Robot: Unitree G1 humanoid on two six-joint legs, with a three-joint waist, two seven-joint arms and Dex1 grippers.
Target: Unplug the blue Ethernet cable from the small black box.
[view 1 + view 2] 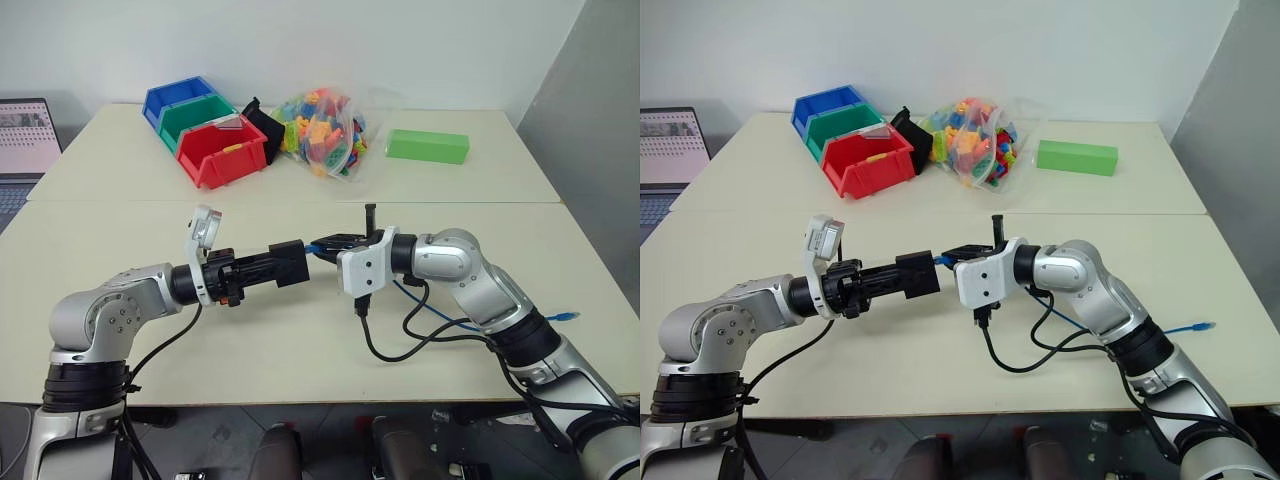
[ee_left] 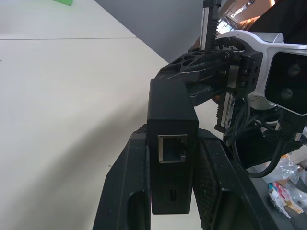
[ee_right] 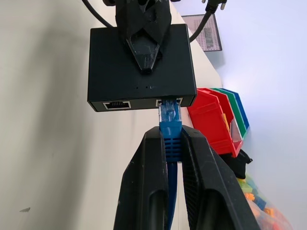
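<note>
The Ethernet cable [image 3: 170, 132] is bright blue; the small box [image 3: 141, 72] is matte black. Blue [image 1: 178, 99], green [image 1: 195, 117] and red bins [image 1: 222, 155] sit on the cream table [image 1: 300, 180].

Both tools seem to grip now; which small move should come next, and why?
Probably the right tool should open and release the plug. It pinches the blue Ethernet cable at its plug, which sits in the small black box held by the left tool.

small black box [image 3: 141, 64]: flat, matte, held above table | blue Ethernet cable [image 3: 170, 125]: plugged into its port
</note>
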